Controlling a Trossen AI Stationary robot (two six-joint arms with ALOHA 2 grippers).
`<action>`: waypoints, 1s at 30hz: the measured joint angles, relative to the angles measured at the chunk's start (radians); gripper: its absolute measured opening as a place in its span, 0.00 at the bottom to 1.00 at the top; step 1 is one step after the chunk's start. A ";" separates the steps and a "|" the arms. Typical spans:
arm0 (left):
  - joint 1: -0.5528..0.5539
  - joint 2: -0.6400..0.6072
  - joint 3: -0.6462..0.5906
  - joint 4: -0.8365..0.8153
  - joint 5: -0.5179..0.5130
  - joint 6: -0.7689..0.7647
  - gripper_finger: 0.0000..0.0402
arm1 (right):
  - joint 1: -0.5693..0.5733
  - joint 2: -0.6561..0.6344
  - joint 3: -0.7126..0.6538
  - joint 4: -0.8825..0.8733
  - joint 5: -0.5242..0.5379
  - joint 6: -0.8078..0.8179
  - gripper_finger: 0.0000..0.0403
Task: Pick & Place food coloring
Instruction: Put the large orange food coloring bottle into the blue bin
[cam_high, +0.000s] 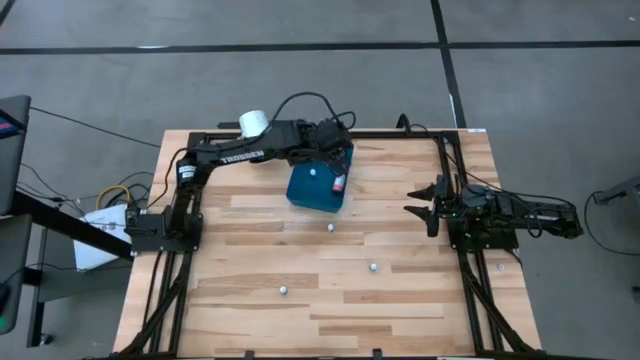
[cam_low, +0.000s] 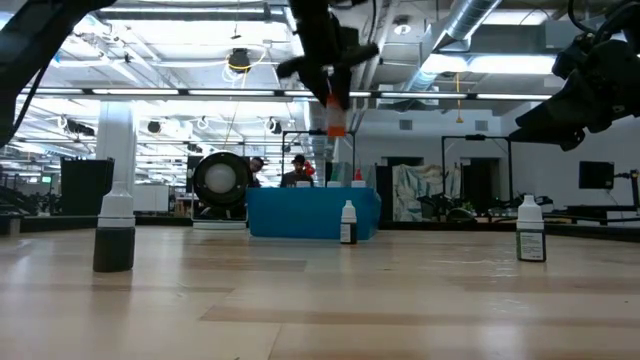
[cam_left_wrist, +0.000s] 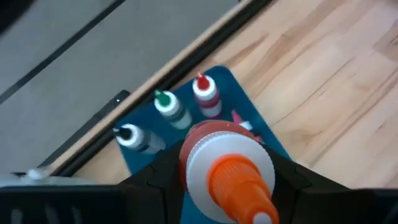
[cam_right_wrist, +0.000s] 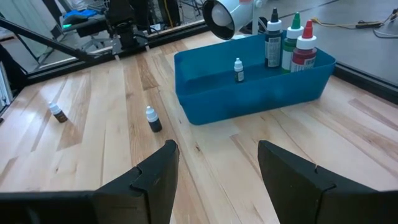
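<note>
On the near half of the table (cam_high: 250, 300) 2 small bottles stand upright and well apart: 1 (cam_high: 283, 290) toward the near-left, 1 (cam_high: 373, 267) nearer the middle-right. A 3rd bottle (cam_high: 331, 227) stands at mid-table, just on the near side of the blue tray (cam_high: 305, 195). In the low view these 3 show as pale bottles with dark contents, the leftmost (cam_low: 114, 232) closest to the camera.

The right hand (cam_right_wrist: 214, 168) waits at the right edge of the table, raised, fingers spread wide with nothing between them, pointing toward the tray.

The tray sits by the far edge, a little left of centre. Inside it, 3 larger bottles stand in a row along 1 wall: a dark-topped (cam_right_wrist: 272, 38), a green-topped (cam_right_wrist: 292, 37) and a red-topped (cam_right_wrist: 305, 45). A small whitish bottle (cam_right_wrist: 238, 69) stands alone nearer the tray's middle.

The left hand (cam_high: 337, 172) hangs above the tray, clamped on an orange-tipped bottle (cam_left_wrist: 233, 174) held by its white collar, clear of the tray floor. In the low view this bottle hangs upright over the tray.

A white cylinder (cam_high: 254, 123) lies at the far edge beside the left arm.
</note>
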 joint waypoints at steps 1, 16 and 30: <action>0.001 0.001 -0.022 0.016 0.000 0.004 0.35 | 0.000 0.000 0.000 0.000 0.000 0.000 0.51; 0.039 0.000 -0.294 0.303 0.026 0.008 0.35 | 0.000 0.000 0.000 0.000 0.000 0.000 0.51; 0.040 0.000 -0.425 0.497 0.039 0.034 0.35 | 0.000 0.000 0.000 0.000 0.000 0.000 0.51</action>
